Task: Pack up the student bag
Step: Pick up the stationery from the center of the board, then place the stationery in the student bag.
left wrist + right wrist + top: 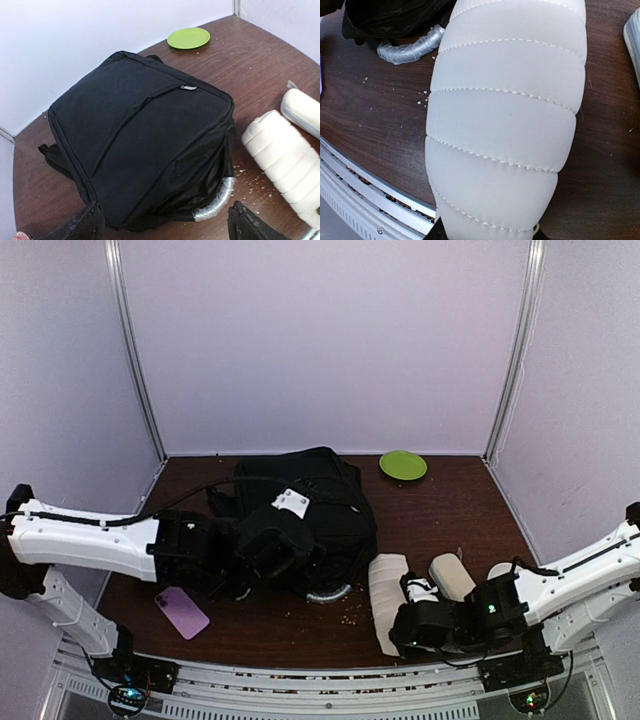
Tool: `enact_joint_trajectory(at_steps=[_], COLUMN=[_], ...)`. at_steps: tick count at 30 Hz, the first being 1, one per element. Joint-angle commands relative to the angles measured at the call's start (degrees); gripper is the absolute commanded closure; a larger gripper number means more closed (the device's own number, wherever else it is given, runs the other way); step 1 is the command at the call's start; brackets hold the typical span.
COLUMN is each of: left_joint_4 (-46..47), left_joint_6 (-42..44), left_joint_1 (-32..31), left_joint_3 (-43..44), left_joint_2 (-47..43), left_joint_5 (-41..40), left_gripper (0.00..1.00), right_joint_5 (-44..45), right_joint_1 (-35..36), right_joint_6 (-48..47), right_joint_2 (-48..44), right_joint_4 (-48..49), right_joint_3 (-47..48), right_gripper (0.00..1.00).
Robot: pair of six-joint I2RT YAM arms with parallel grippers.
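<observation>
The student bag (305, 505) is a black backpack lying flat mid-table, with a white tag (291, 502) and a silvery rim (328, 593) at its near opening. In the left wrist view the bag (140, 135) takes up the middle and left, its rim (216, 204) at the bottom right. My left gripper (262, 552) hovers over the bag's near edge, open and empty, with its fingers (86, 225) spread wide. My right gripper (405, 625) is shut on the near end of a white quilted pouch (505, 115), which lies on the table right of the bag (385, 600).
A second white case (452, 575) lies right of the pouch. A purple phone (182, 612) lies near the left front. A green plate (403, 464) sits at the back right. Crumbs dot the table (440, 510) by the bag's rim. The front rail runs close below the pouch.
</observation>
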Motion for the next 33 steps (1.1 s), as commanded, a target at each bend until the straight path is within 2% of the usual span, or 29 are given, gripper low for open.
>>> enact_joint_trajectory(at_steps=[1,7,14,17,26,29,30,33], left_joint_4=[-4.5,-7.3,-9.8,-10.9,-9.8,-10.8,-10.8,-8.1], left_joint_6=[14.7,28.7,39.0,42.1,46.1,44.3,43.5,41.8], left_joint_1=[4.7,6.3,7.7,8.7,11.9,14.0,14.4,14.9], left_joint_3=[5.4,11.6,17.6,21.3,24.0,26.4,26.8,26.1], left_joint_2=[4.6,9.5,20.4,24.8,30.9,31.6,30.9,27.0], left_joint_5=[4.9,11.0,6.8,5.4,2.9,2.1,2.9,5.5], left_gripper=[0.12,0.1,0.07,0.07,0.08,0.21,0.31,0.72], right_joint_5=[3.7,1.4,-1.4,-2.1,-2.8,-3.5,-4.1,-5.8], right_joint_1=[0.7,1.2,1.2,1.2,1.1,1.1,1.1,1.1], right_joint_6=[-3.4,-10.3,-15.2,-15.7,-14.0,-14.2,-14.3,-15.4], right_joint_2=[-8.1,-20.7,-27.3,-29.8,-36.7,-37.5,-37.6,-37.5], right_joint_4=[-3.8,-2.2,-5.7,-6.0,-6.4,-6.4,-6.6,-6.3], right_joint_3=[-2.6,-7.5,-7.9,-8.2,-11.1,-12.0,-12.0,-11.6], right_gripper=[0.69,0.69,0.69,0.69,0.7,0.71,0.71,0.7])
